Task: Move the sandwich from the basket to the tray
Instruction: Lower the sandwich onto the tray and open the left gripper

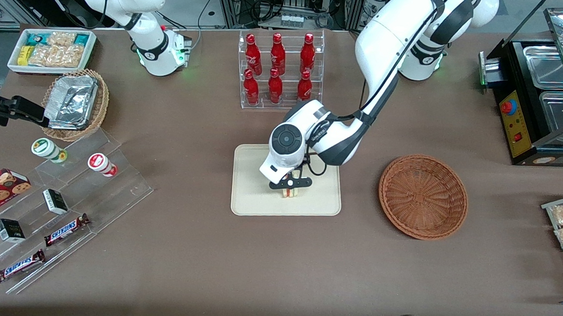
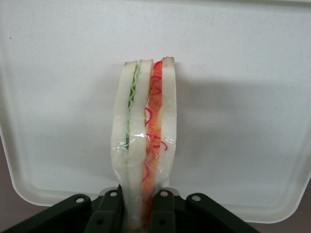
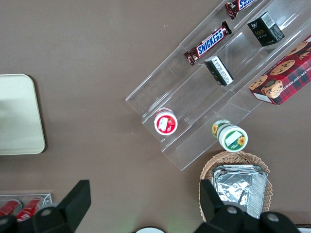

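Sandwich (image 2: 144, 136) pinched between the two fingers (image 2: 164, 208) of the gripper (image 1: 290, 187), clamped at one end, long axis running straight out from the fingertips, bread slices standing on edge with green and red filling between. Directly below the gripper: the tray (image 1: 250, 195), cream surface filling the wrist view under the wedge. Hard to tell whether the lower end already touches the tray or hangs just above it. Judging by that, a short straight drop and a release probably all that remains, with a risk of the narrow wedge tipping over once freed.

Now containers. Tray bare apart from the held sandwich. Off toward the working arm's end of the table from the gripper: the basket (image 1: 423, 196), well apart, nothing in it.
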You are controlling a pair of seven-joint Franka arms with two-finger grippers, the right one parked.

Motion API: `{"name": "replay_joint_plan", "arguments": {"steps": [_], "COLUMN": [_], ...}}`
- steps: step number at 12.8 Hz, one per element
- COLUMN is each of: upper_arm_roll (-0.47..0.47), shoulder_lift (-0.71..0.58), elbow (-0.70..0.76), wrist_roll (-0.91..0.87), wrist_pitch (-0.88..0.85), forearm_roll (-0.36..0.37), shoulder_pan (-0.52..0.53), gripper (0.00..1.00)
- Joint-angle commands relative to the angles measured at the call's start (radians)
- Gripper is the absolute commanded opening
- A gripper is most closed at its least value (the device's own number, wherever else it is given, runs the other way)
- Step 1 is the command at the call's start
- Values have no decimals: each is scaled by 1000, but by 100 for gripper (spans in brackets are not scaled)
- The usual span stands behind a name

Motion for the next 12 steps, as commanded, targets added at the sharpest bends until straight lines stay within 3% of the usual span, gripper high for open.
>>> {"name": "replay_joint_plan", "arguments": {"steps": [1,5,6,7,8,12], "upper_arm_roll": [16,16,17,17,17,17], "shoulder_lift": [23,48,48,46,43,1], "elbow": [36,38,38,38,38,47], "wrist_roll": [-6,-66,-61,-60,-60,-69], "wrist_pitch": [-22,1,5,5,5,-16], "forearm_roll": [-8,2,1,1,1,-7], "shoulder_pan": [-17,-20,-19,-17,-17,-11], "gripper": [0,0,11,48,99,100]}}
